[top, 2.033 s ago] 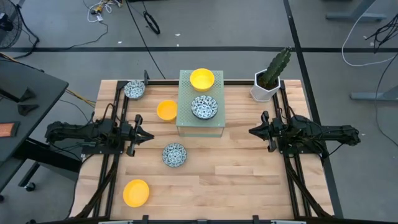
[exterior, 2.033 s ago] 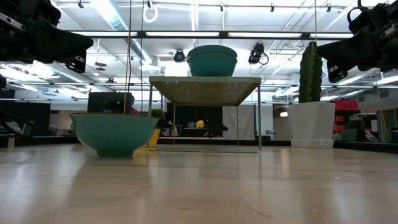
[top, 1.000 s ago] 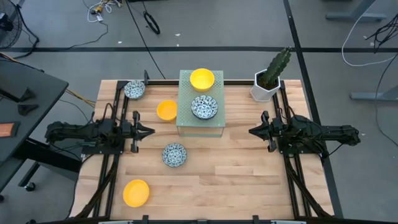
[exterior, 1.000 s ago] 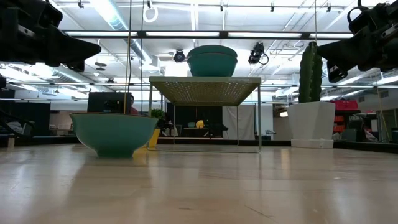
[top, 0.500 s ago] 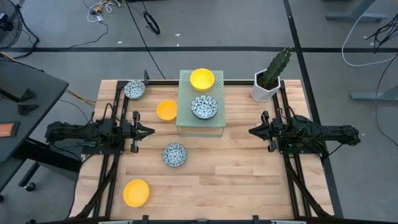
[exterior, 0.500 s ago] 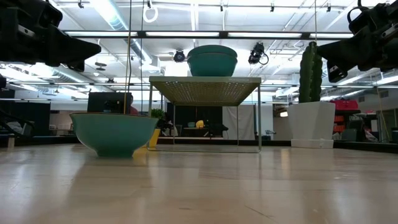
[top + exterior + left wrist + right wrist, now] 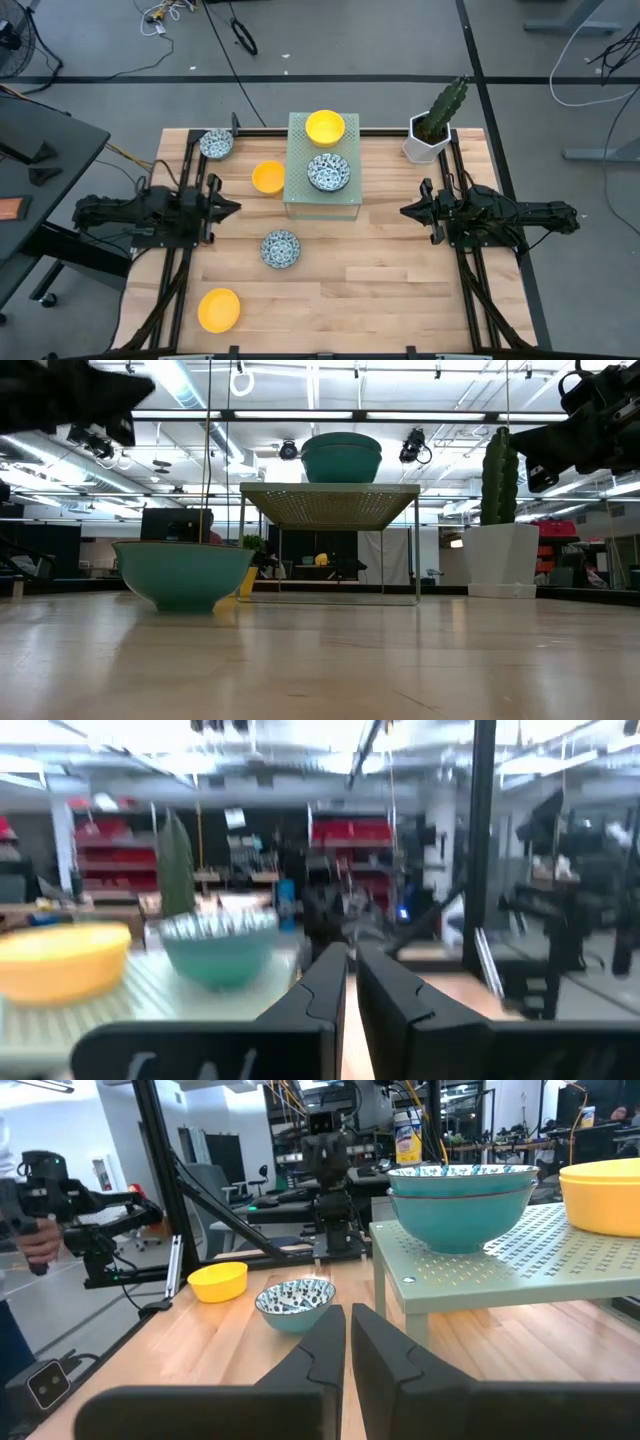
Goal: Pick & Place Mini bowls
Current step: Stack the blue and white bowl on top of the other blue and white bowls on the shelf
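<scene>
Several mini bowls show in the high view. A yellow bowl (image 7: 325,127) and a blue-patterned bowl (image 7: 328,172) sit on the green perforated stand (image 7: 300,150). On the table stand two more patterned bowls (image 7: 216,144) (image 7: 281,248) and two yellow ones (image 7: 268,177) (image 7: 218,309). My left gripper (image 7: 234,208) (image 7: 351,958) hovers shut at the table's left, fingers tipped slightly up, holding nothing. My right gripper (image 7: 405,211) (image 7: 347,1318) hovers shut and level at the right, holding nothing.
A white pot with a cactus (image 7: 432,128) stands at the far right corner beside the stand. Bare wood lies between the two grippers and along the near edge (image 7: 380,300). The arms' dark frames run along both table sides.
My left gripper has risen and tipped its fingers upward, drawing back a little toward the table's left edge; it stays shut. No bowl has moved.
</scene>
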Motion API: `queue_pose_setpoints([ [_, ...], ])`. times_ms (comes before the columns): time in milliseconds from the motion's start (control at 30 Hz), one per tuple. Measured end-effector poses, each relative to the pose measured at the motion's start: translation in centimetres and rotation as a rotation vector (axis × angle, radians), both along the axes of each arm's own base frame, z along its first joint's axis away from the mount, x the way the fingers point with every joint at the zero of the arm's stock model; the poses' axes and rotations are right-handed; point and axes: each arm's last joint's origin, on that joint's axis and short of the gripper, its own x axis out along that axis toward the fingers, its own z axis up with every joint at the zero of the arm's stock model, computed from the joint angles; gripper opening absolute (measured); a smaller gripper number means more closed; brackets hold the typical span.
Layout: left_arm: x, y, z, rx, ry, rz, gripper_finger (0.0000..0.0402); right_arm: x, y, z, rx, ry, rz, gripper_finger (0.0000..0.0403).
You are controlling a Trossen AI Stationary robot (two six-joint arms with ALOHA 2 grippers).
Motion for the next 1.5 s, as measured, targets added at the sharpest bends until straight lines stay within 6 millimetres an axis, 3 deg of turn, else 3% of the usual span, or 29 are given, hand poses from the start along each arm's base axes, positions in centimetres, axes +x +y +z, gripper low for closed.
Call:
queue_pose_setpoints([
  [467, -3.4, 0.7, 7.6, -0.062, -0.218, 0.129, 0.0035, 0.0, 0.0, 0.0, 0.0, 0.0, 0.0, 0.0027],
  [633, -4.5, 1.0, 9.0, -0.082, -0.178, 0.205, 0.0042, 0.0, 0.0, 0.0, 0.0, 0.0, 0.0, 0.0027],
  [1000, -5.9, 1.3, 11.1, -0.108, -0.195, 0.264, 0.0151, 0.0, 0.0, 0.0, 0.0, -0.001, 0.0, 0.0027],
  [1233, -6.0, 1.3, 14.3, -0.084, -0.204, 0.288, 0.0215, 0.0, 0.0, 0.0, 0.0, 0.0, 0.0, 0.0027],
  [1500, -5.5, 1.3, 18.7, -0.046, -0.138, 0.302, 0.024, 0.0, 0.0, 0.0, 0.0, 0.0, 0.0, 0.0027],
])
